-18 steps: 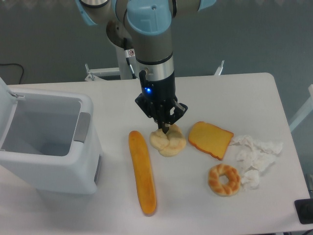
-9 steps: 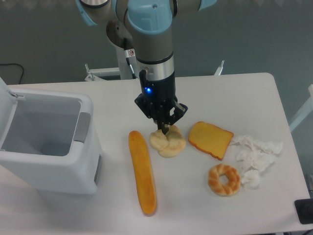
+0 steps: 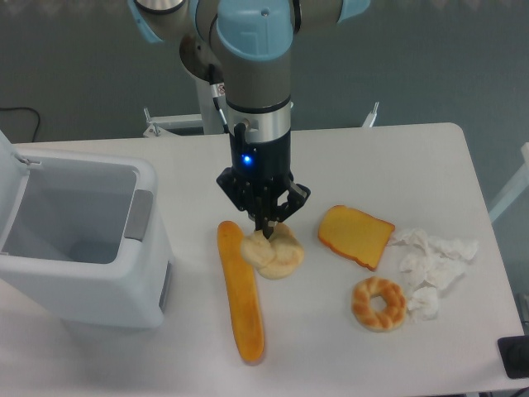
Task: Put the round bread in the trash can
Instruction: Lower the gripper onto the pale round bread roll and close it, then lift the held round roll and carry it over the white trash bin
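The round bread (image 3: pixel 275 255), a pale cream lumpy bun, is at the table's middle, right beside the upper end of the baguette. My gripper (image 3: pixel 264 230) comes down at a tilt onto its top and is shut on it; the fingertips are pinched into the bun's top. I cannot tell if the bun is off the table. The trash can (image 3: pixel 99 289), a white-grey bin with a grey front handle, stands at the left with its lid up and its mouth open. It is well left of the gripper.
A long orange baguette (image 3: pixel 240 294) lies between the bun and the bin. An orange toast slice (image 3: pixel 355 236), a ring donut (image 3: pixel 378 303) and crumpled white tissue (image 3: pixel 430 269) lie to the right. A black object (image 3: pixel 514 357) sits at the front right corner.
The gripper has moved a little left and toward the camera, and the round bread has moved with it, closer to the baguette.
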